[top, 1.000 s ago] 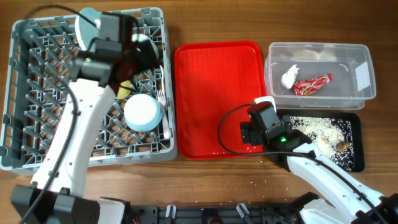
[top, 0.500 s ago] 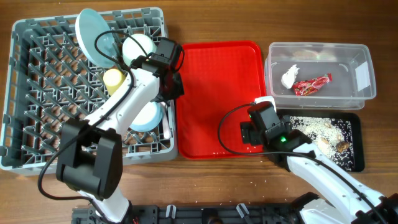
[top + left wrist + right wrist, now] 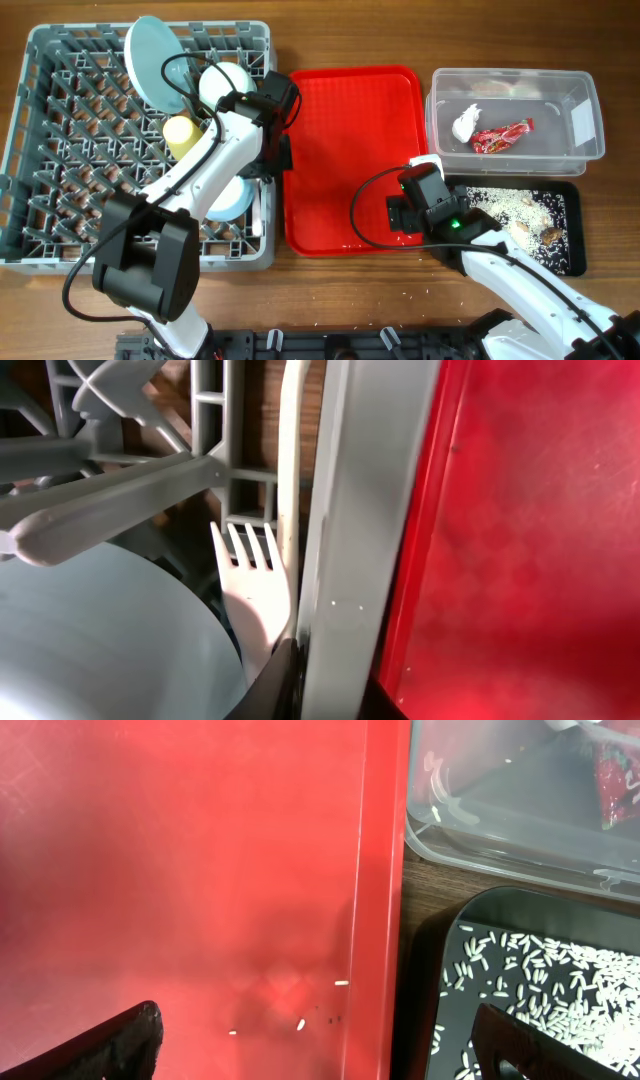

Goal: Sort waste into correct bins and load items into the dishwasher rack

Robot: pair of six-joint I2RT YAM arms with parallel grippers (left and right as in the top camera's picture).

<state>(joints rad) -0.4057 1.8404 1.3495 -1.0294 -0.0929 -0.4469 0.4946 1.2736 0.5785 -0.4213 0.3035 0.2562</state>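
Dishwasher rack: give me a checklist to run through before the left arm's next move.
1. Left end effector closed on the rack's wall next to the red tray: ok.
2. Fork clear of that grip: cannot tell; its handle end is out of view.
3. Plate, cup and two bowls inside the rack: ok.
4. Red tray free of scraps: not ok; a few rice grains lie on it.
5. Right end effector open and empty: ok.
6. Wrapper and tissue in the clear tub: ok.
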